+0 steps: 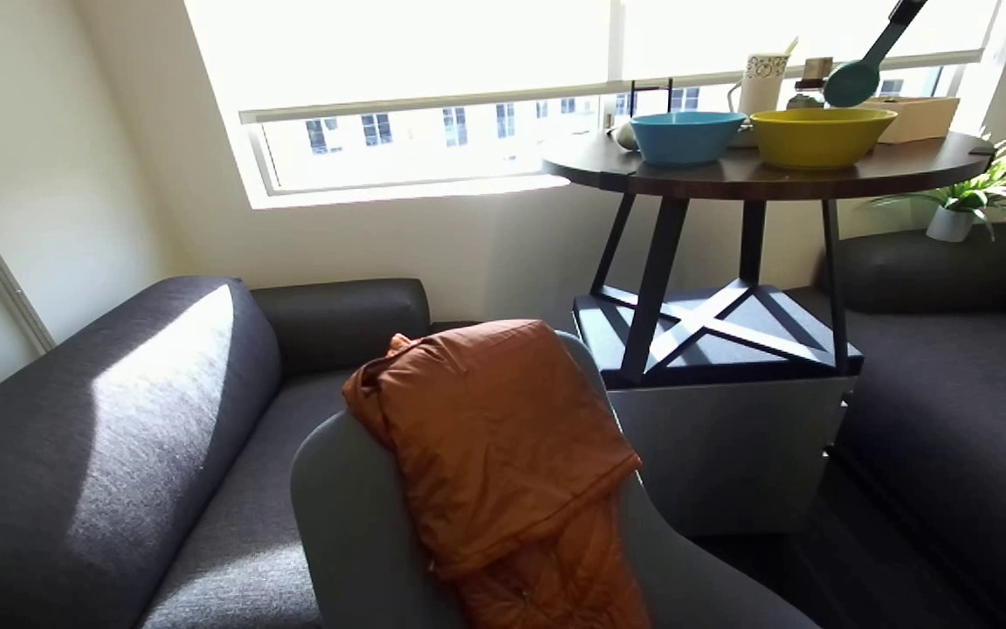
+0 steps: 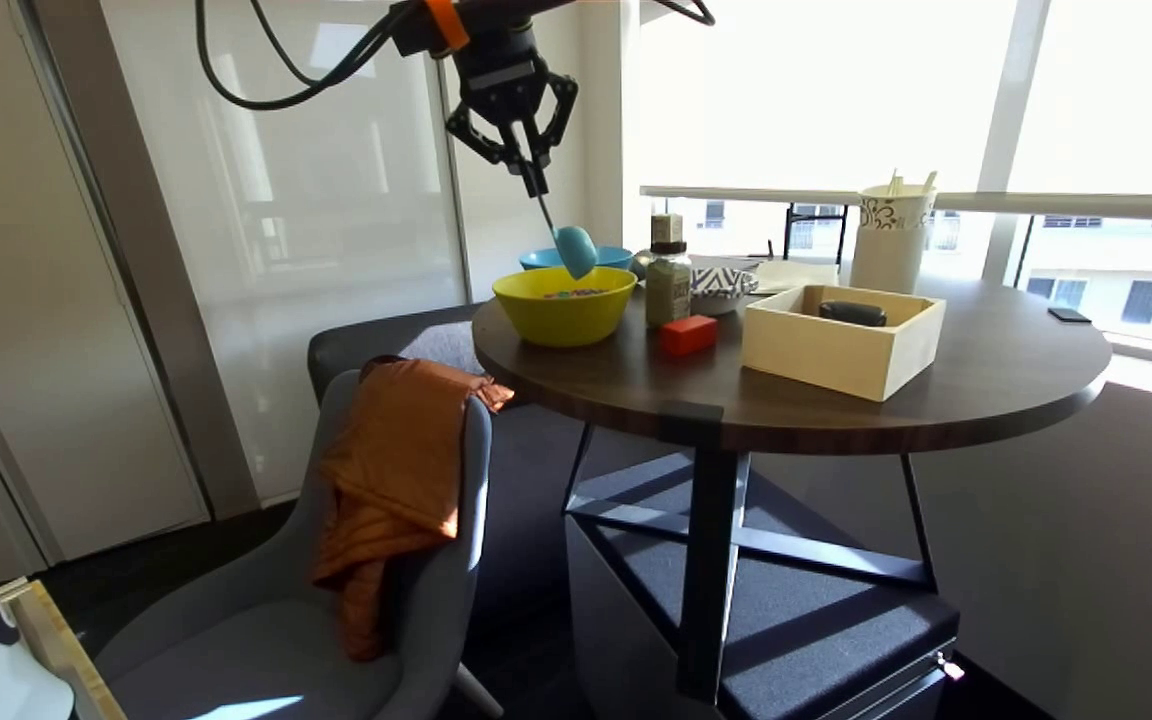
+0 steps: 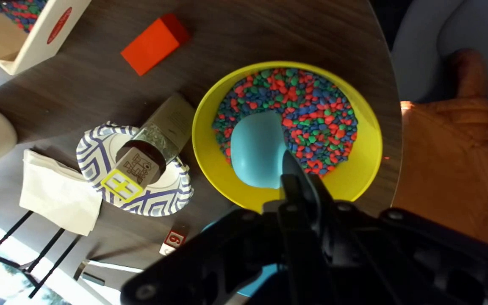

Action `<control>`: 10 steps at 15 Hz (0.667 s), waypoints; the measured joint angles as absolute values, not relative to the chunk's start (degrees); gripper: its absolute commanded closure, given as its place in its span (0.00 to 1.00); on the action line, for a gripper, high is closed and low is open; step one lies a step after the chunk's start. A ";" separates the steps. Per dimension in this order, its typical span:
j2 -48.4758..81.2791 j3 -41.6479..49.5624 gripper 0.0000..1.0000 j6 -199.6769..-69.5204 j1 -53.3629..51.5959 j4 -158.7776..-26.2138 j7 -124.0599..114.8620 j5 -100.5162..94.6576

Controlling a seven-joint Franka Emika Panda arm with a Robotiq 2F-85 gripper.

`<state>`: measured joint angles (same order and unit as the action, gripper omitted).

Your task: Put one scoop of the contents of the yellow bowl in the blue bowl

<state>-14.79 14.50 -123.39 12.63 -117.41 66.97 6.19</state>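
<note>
My closed jaws hold the scoop (image 3: 256, 150) over the yellow bowl (image 1: 817, 147), fill unclear; the blue bowl (image 1: 685, 143), nine o'clock from that in an exterior view, likely awaits pouring.

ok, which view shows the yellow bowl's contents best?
Wrist view: it looks down on the red, green and blue pieces, though the scoop covers some. In an exterior view only a thin strip of them shows; in an exterior view the side of the yellow bowl hides them.
</note>
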 measured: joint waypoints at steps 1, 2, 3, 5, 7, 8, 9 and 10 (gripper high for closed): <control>-14.66 14.53 0.98 -124.06 12.46 -117.45 66.97 6.20; -14.52 14.52 0.98 -125.09 12.12 -117.61 66.97 6.20; -14.40 14.51 0.98 -126.25 11.69 -117.83 66.97 6.20; -14.21 14.41 0.98 -128.23 10.72 -118.40 66.97 6.20; -13.82 14.25 0.98 -129.43 10.04 -118.65 66.97 6.06; -13.53 14.16 0.98 -130.04 9.83 -118.72 66.97 5.76; -13.17 14.13 0.98 -130.69 9.66 -118.79 66.97 5.17; -12.78 14.09 0.98 -131.26 9.59 -118.87 66.96 4.47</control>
